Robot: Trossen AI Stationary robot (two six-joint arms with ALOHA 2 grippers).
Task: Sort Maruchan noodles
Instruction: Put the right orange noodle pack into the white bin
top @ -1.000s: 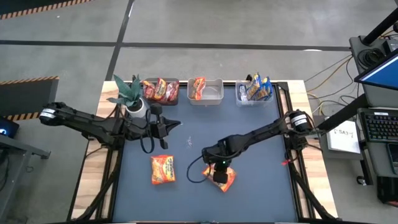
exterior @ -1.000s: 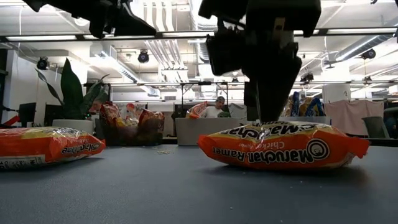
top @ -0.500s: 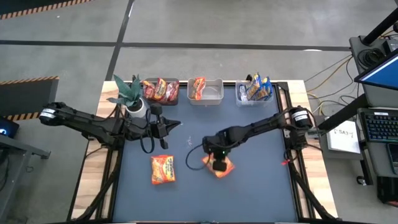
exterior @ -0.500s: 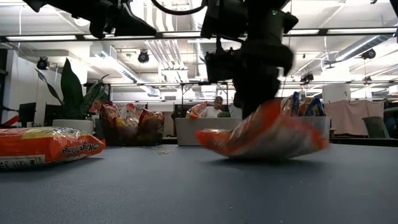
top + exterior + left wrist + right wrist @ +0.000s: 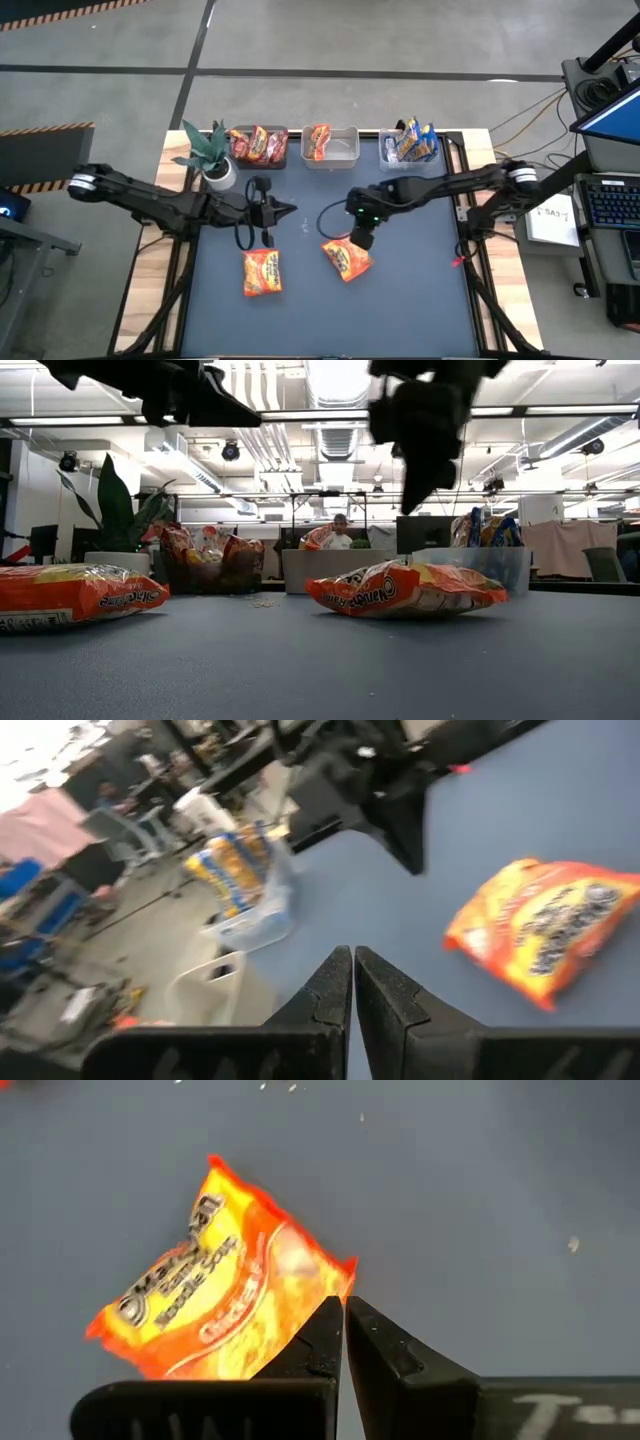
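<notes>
Crinkly orange packet (image 5: 346, 258) lay free under the right gripper (image 5: 362, 239), fingers together, empty; light, slippery, probably best pinched at an edge seam.

Two pkts (image 5: 262, 272) (image 5: 345, 258) on table (image 5: 420, 290) (bins (image 5: 332, 147) at rear).

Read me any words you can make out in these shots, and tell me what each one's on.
"Maruchan": on the middle orange packet, partly seen, upside down in the low view.
"Noodle Soup": same packet, in the right wrist view, slightly blurred.
Left orange packet: print too blurred to read.
Binned packets: print too small to read.
</notes>
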